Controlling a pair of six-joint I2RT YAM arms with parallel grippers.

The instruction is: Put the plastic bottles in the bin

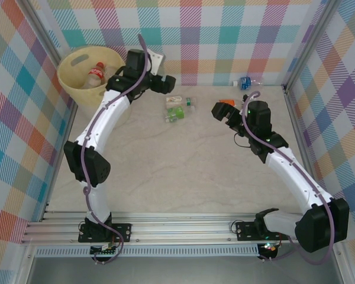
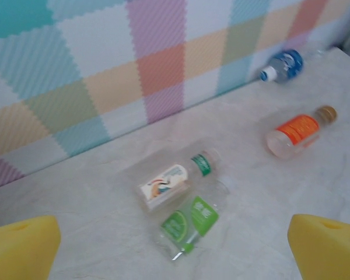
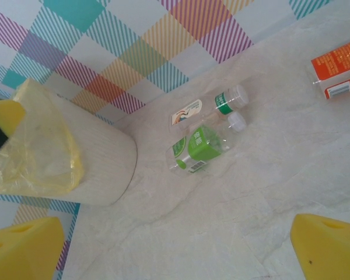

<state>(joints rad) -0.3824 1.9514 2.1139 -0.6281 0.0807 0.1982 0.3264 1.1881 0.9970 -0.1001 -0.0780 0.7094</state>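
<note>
The pale yellow bin stands in the far left corner with a red-labelled bottle lying inside it. Mid-table lie a white-labelled bottle and a green-labelled bottle, side by side and touching. An orange-labelled bottle lies further right, and a blue-labelled bottle rests against the back wall. My left gripper hangs open beside the bin, just left of the pair. My right gripper is open and empty next to the orange bottle.
Checked walls close the table at the back and on both sides. A metal rail runs along the near edge where both arm bases are bolted. The left arm's forearm passes close in front of the bin wall.
</note>
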